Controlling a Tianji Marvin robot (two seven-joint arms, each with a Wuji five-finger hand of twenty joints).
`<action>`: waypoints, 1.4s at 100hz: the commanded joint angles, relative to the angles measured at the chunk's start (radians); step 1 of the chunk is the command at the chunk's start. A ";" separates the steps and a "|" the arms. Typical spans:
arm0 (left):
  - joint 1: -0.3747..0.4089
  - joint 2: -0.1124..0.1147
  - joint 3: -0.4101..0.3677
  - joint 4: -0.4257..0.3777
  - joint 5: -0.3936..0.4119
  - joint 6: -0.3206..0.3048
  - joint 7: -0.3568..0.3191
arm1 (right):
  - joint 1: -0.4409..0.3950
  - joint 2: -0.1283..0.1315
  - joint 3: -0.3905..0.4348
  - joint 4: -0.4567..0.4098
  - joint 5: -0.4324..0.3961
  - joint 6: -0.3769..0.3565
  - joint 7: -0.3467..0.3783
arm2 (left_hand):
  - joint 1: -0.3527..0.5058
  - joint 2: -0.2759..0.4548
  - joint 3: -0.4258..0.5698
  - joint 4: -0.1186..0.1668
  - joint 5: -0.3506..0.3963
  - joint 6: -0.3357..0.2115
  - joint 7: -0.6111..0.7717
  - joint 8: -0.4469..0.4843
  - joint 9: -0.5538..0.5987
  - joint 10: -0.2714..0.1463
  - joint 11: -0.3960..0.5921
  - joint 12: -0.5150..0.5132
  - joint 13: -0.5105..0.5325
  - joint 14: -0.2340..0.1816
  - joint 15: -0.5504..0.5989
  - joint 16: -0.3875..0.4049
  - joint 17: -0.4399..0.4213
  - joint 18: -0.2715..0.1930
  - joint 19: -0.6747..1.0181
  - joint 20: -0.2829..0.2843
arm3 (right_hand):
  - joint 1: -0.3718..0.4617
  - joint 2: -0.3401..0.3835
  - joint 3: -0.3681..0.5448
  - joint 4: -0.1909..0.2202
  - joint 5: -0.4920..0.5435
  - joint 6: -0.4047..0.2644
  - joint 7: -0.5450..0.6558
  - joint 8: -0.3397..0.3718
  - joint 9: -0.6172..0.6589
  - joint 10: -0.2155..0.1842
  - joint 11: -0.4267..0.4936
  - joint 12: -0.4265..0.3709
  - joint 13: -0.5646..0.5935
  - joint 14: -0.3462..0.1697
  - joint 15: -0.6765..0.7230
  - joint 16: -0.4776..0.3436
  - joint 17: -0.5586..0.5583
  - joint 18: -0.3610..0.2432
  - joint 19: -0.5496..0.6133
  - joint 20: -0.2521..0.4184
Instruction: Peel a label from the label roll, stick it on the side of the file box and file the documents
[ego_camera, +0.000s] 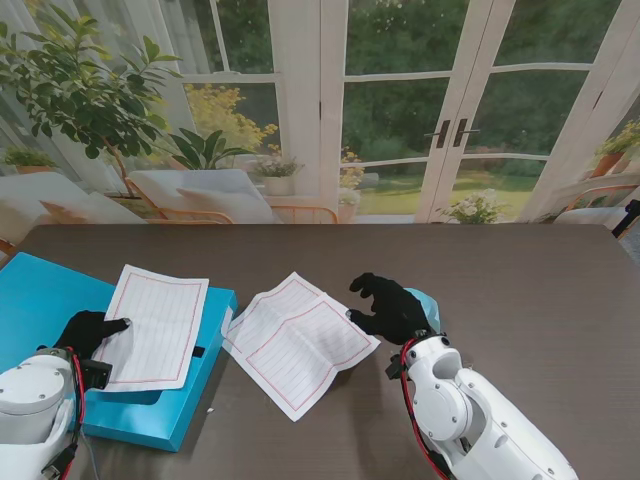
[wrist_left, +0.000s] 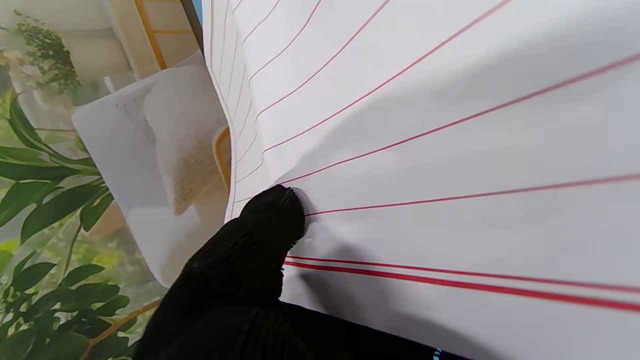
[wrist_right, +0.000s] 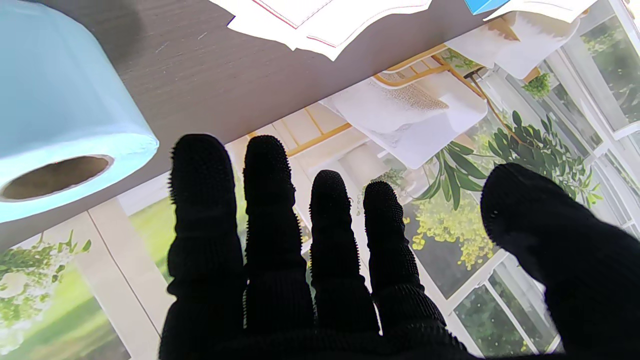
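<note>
While left hand (ego_camera: 88, 331) pinches red-lined sheet (ego_camera: 155, 325) on blue file box (ego_camera: 150, 415), right hand (ego_camera: 392, 312) spread, empty

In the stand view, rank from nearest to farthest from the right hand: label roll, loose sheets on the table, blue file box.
1. Label roll: just beyond the right hand, partly hidden.
2. Loose sheets: on its left, near the fingertips.
3. Blue file box: far left.

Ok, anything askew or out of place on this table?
Yes: the loose sheets lie crooked and fanned on the table, and one sheet under the left hand overhangs the blue file box.
</note>
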 joint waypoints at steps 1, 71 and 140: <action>0.002 0.003 0.001 0.005 0.015 0.013 -0.022 | -0.007 -0.001 -0.002 -0.004 0.002 -0.005 0.017 | 0.065 0.029 -0.008 0.029 -0.008 0.011 0.007 -0.006 -0.028 -0.015 -0.005 -0.007 -0.013 0.015 -0.005 -0.002 -0.025 -0.030 -0.016 -0.012 | -0.039 0.039 -0.016 0.030 0.016 0.001 -0.009 0.001 0.017 0.015 -0.009 -0.015 0.015 0.003 -0.004 -0.005 -0.361 0.013 -0.013 0.012; -0.020 0.064 0.039 0.004 0.295 0.084 -0.145 | -0.002 -0.004 -0.008 0.007 0.018 -0.012 0.016 | 0.120 0.117 -0.206 0.007 0.032 -0.042 -0.218 -0.093 -0.113 -0.011 -0.098 -0.111 -0.133 0.011 -0.149 -0.087 -0.140 -0.060 -0.197 -0.081 | -0.043 0.053 -0.020 0.032 0.009 0.010 -0.007 0.002 0.022 0.015 -0.009 -0.015 0.017 0.006 -0.003 -0.005 -0.362 0.014 -0.012 0.014; -0.051 0.109 0.079 0.005 0.413 0.089 -0.298 | 0.000 -0.007 -0.007 0.027 0.030 -0.030 0.008 | -0.072 0.099 -0.092 0.012 -0.026 -0.079 -0.792 -0.196 -0.368 -0.023 -0.207 -0.302 -0.384 -0.045 -0.460 -0.310 -0.267 -0.159 -0.656 -0.220 | -0.043 0.055 -0.020 0.033 0.004 0.016 -0.006 0.002 0.027 0.017 -0.010 -0.016 0.021 0.006 -0.003 -0.004 -0.362 0.014 -0.012 0.015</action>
